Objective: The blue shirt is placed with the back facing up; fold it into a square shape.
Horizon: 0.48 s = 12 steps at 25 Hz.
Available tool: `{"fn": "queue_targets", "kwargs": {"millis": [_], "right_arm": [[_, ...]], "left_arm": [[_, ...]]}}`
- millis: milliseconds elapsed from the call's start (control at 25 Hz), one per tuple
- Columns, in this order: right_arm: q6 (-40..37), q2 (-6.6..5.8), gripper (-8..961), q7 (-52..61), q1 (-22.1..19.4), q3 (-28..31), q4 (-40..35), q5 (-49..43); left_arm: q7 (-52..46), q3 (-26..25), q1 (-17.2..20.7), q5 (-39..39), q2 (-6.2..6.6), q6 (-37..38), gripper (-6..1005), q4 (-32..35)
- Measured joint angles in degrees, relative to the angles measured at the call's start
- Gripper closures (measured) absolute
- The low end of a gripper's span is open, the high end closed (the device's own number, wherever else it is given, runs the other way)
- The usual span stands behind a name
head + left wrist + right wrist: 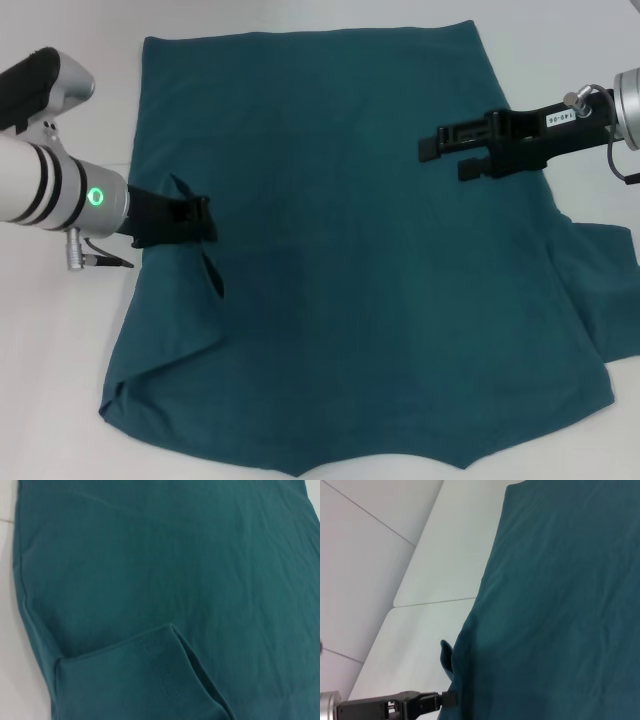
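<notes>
Head view: the left pincer [205,222] pinches the folded-in left sleeve of the dark teal-blue cotton shirt [350,260] on the white desk [60,400]; the right pincer [440,150] hovers spread above its right side.

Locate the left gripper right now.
In the head view the left gripper sits at the blue shirt's left edge, on the folded-in sleeve; the right gripper hovers over the shirt's upper right.
</notes>
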Motion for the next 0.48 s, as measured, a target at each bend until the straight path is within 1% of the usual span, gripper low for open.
{"fn": "queue_targets", "kwargs": {"millis": [200,320,480], "right_arm": [[0.08,-0.01,38,-0.05,-0.55,0.00,0.04,-0.02],[0.23,-0.01,37,-0.14,-0.60,0.00,0.05,-0.06],[0.48,0.00,37,-0.19,-0.53,-0.07,0.08,-0.09]], "left_arm": [[0.61,0.24,0.72,-1.53,-0.12,-1.56,949,-0.30],[3.09,0.38,0.89,-2.43,-0.05,-0.04,944,0.03],[8.24,0.31,1.03,-6.61,-0.50,2.78,937,0.92]]}}
